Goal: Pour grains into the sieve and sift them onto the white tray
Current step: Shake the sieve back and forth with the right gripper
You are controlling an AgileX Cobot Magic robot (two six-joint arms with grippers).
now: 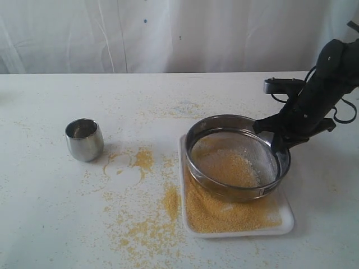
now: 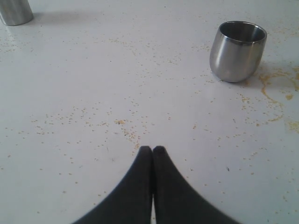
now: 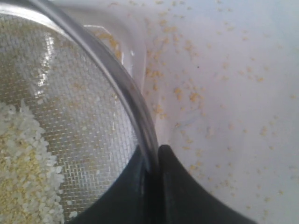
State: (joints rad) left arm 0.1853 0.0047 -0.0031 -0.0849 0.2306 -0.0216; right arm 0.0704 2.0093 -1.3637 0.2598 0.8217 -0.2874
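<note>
The white table [image 1: 50,224] fills the scene, with a pale curtain [image 1: 168,33] behind its far edge. The dark right arm [image 1: 314,95] reaches in from the far right and slopes down towards the middle.

The white tray [image 1: 287,219] lies on the right half of the table, towards the near side. The sieve [image 1: 193,134] [image 3: 117,88] stands over the tray's far part, and its far rim passes beyond the tray's far edge. I cannot tell whether it rests on the tray or hangs just above it. The right jaws pinch the sieve's rim on its right side, one finger inside the ring and one outside.

A small steel cup [image 1: 84,139] [image 2: 237,51] stands upright on the left, well apart from the tray. Its inside is too dark to read.

The grains [image 1: 227,168] [image 3: 18,168] lie in a heap on the mesh, pale coarse bits mixed with yellow. A golden layer of them covers the near part of the tray below the sieve. More are scattered in patches on the table between cup and tray and along the near side.

The left jaws are pressed together with nothing between them, low over the table on the left, well away from the cup.
</note>
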